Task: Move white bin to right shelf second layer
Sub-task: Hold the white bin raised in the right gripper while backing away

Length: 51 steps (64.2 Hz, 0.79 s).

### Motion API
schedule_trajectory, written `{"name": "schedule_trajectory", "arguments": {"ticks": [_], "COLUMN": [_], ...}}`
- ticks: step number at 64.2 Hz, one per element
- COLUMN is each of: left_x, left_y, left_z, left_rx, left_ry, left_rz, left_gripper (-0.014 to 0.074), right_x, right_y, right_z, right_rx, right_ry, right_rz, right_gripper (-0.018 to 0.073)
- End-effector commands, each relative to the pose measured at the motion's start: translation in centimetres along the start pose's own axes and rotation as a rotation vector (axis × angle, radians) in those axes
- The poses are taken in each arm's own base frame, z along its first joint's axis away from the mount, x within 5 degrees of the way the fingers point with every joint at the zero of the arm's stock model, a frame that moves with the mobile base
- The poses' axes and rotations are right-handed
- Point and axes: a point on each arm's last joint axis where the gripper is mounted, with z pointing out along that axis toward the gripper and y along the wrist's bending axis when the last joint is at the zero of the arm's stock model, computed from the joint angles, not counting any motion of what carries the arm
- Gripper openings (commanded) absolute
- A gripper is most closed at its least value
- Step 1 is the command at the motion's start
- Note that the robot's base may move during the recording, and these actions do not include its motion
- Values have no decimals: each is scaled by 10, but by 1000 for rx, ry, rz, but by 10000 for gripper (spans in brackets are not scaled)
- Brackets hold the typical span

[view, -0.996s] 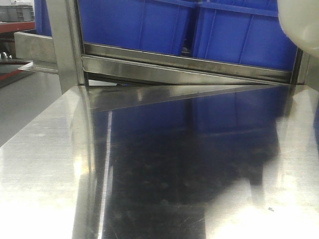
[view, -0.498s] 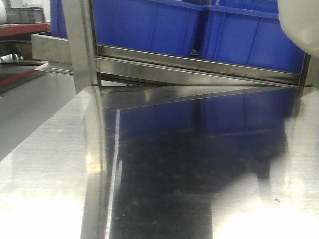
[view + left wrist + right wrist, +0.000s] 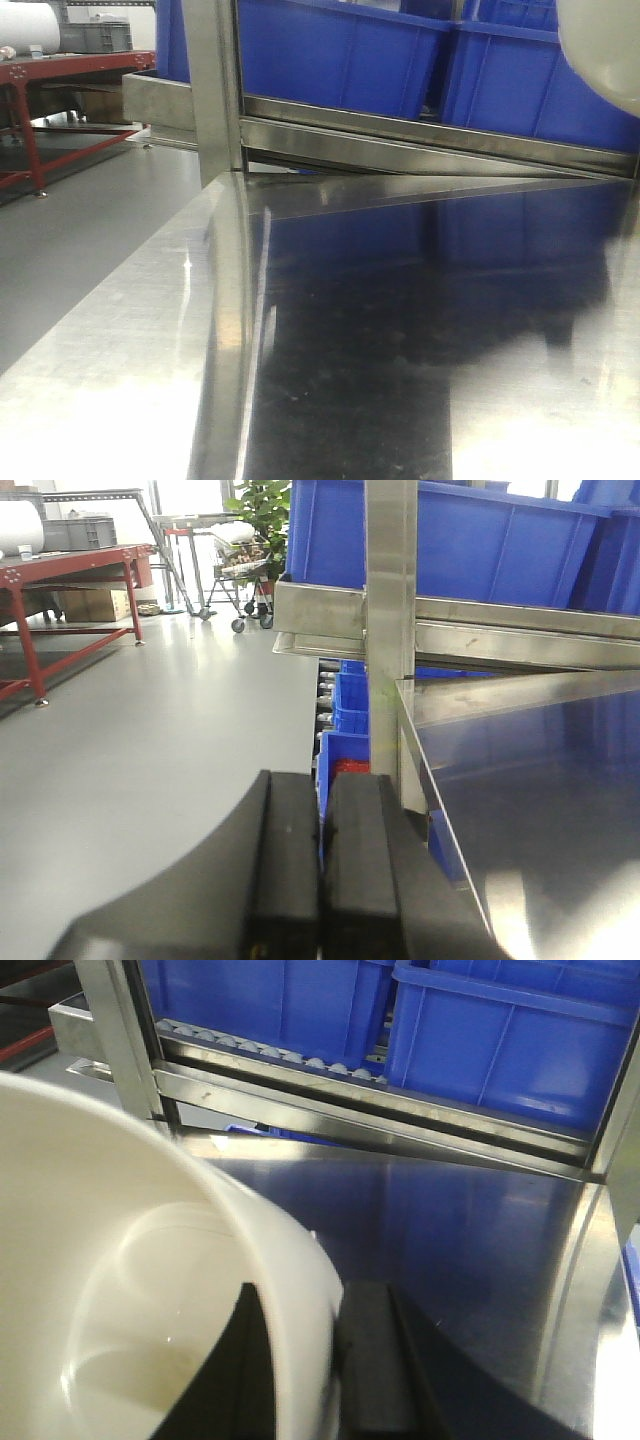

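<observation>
The bin (image 3: pixel 603 48) hangs in the top right corner of the front view, up off the worktop (image 3: pixel 400 350), with only a rounded lower corner in sight. Behind it stand the blue crates (image 3: pixel 340 50).

In the right wrist view the bin (image 3: pixel 120 1260) fills the left half. Its mouth opens toward the camera, so the smooth inside wall and part of the floor show (too little of the tub appears to tell a long axis). The right end effector (image 3: pixel 305 1360) is clamped on the near wall at the rim, with one black finger (image 3: pixel 240 1360) inside the bin and the other outside. Beyond the rim lies the worktop (image 3: pixel 450 1230), and past that the shelf (image 3: pixel 260 1052), whose white rollers carry the crates (image 3: pixel 500 1040). The bin is in front of that shelf, not on it.

The left end effector (image 3: pixel 320 870) is empty, its two black pads pressed together. It sits off the left edge of the worktop (image 3: pixel 540 780), over grey floor (image 3: pixel 150 730), facing the steel post (image 3: pixel 390 610) of the rack. More crates (image 3: pixel 480 540) sit on the level above, and smaller blue ones show lower down behind the post.
</observation>
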Motion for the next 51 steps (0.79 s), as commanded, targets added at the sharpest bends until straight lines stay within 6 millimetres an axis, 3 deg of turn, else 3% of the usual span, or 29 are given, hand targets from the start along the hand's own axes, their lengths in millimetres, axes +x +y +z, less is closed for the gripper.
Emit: {"name": "schedule_trajectory", "arguments": {"ticks": [1, 51], "left_x": [4, 4], "left_y": [0, 0], "left_z": [0, 0], "left_rx": [-4, -4], "left_ry": [-61, -61], "left_rz": [-9, -9], "left_gripper": [85, 85], "right_x": [-18, -18], "right_y": [2, 2], "right_z": [-5, -5], "right_rx": [-19, -19], "right_ry": [-126, -126], "right_rz": [-9, -9], "right_gripper": [57, 57]}}
